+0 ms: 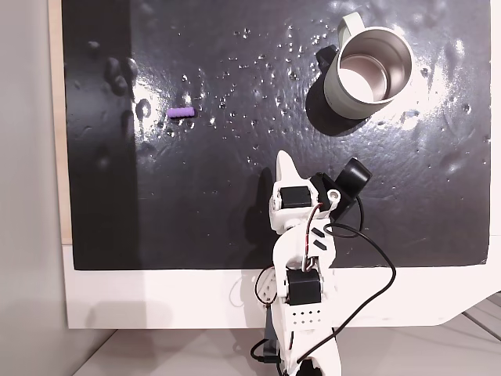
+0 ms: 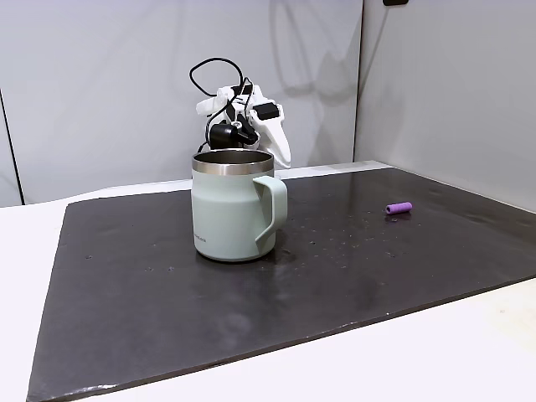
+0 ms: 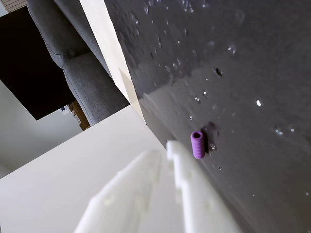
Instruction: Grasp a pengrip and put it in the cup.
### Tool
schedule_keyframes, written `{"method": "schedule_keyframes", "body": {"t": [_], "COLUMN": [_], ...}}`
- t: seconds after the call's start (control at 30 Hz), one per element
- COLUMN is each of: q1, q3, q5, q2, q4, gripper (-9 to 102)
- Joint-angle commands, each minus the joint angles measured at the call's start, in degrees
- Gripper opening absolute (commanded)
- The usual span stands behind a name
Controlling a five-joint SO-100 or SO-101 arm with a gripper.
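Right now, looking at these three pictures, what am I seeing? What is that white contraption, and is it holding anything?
The white contraption is a small robot arm ending in a two-finger gripper. One fixed camera looks down from above, another stands low at the far side of the table facing the arm, and a third rides on the arm's wrist. A dark mat covers the table. On it stand a grey-green cup with a steel inside and, well apart from it, a tiny purple pengrip. The gripper holds nothing; its fingers look closed together, pointing toward the pengrip in the wrist view.
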Motion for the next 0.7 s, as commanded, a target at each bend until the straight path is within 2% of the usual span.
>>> {"method": "schedule_keyframes", "body": {"t": [0.0,0.5,0.67], "q1": [1.93,1.93,-3.43], "q3": [3.16,1.14,-9.58], "q5": [-4.48,-7.21,-7.38], "q2": [0.79,0.79,0.0], "q4": [-2.11,-2.02,6.24], "gripper": [0,0,0]}}
